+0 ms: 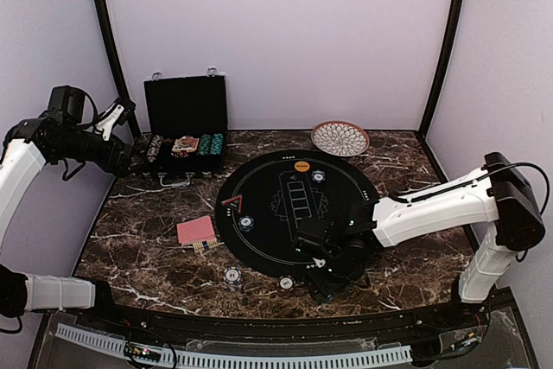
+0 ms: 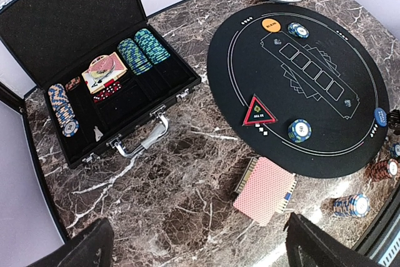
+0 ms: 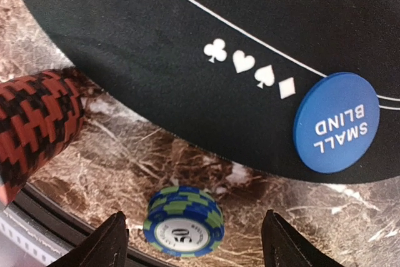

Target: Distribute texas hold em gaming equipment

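From above, the right gripper (image 1: 333, 274) is low at the black mat's (image 1: 346, 192) near edge, the left gripper (image 1: 117, 120) well off its far-left. Left wrist: it gapes wide, empty, with the red-backed cards (image 2: 265, 189) just off the mat. Right wrist: it gapes wide astride a chip stack (image 3: 183, 222) just beside the mat; I'd keep centred and move vertically.

Marble table (image 1: 138, 244) is carrying round black mat (image 1: 268, 181). Case (image 1: 186, 111) sitting left-rear of mat, plate (image 1: 340, 137) just behind, red-backed cards (image 1: 196, 231) lying near left-front, chip stacks (image 1: 232, 278) standing along near edge.
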{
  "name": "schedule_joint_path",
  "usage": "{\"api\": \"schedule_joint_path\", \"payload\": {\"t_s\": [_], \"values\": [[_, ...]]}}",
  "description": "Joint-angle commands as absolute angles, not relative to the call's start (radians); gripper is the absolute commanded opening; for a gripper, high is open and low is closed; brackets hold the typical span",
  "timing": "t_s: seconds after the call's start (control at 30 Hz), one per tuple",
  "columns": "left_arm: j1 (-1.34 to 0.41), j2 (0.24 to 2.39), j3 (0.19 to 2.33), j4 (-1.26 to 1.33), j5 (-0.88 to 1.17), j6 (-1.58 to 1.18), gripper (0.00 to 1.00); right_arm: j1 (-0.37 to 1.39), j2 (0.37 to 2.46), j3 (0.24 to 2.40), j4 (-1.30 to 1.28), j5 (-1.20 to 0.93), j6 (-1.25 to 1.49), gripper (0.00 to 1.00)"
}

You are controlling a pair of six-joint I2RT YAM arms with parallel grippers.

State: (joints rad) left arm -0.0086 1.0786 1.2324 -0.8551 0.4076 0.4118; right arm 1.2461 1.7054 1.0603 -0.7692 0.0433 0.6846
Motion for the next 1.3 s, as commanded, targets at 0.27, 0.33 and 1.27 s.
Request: {"api": "schedule_joint_path", "payload": {"t_s": [0.27,0.33,1.27], "values": [[-0.003,1.078,1.266,-0.877,0.411,0.42,0.99,1.26,1.741,1.048,-0.698,0.012,0.665,0.66],[-0.003,1.078,1.266,-0.877,0.409,0.421,0.99,1.264,1.745,1.04,-0.696,0.007,0.667,0.65],[-0.003,1.077,1.254,-0.87,0.401,0.423,0.99,1.27,1.674,1.064,-0.792,0.072,0.687,0.19]]}}
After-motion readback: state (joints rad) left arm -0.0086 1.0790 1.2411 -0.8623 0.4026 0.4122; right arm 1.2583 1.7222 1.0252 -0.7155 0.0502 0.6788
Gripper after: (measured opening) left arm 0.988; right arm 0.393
